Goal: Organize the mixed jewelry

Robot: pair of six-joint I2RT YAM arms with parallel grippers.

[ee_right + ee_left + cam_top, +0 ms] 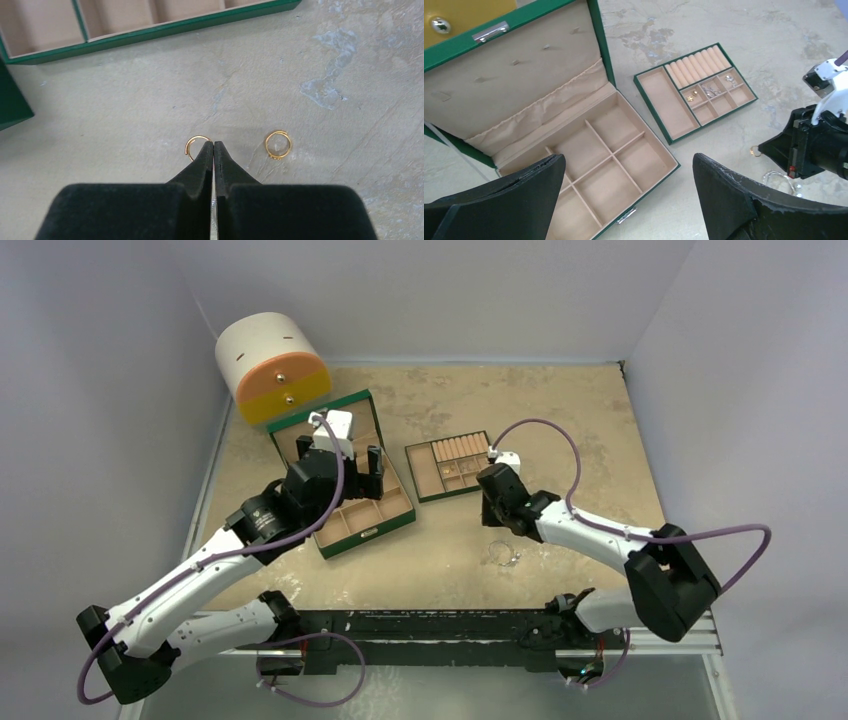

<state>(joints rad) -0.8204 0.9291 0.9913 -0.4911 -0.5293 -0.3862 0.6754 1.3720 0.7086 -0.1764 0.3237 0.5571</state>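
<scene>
Gold ring [188, 146] at lower centre of the right wrist view touches the closed right pincer [213, 145] tips; another ring [278, 144] lies just right. Left pincer [628, 160] gapes over the green box [600, 45].

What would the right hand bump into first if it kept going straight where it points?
The open gold ring is already held in the right hand's shut tips, so the table just under it comes first.

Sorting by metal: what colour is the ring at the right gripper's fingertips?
Gold; the ring shows best in the right wrist view.
</scene>
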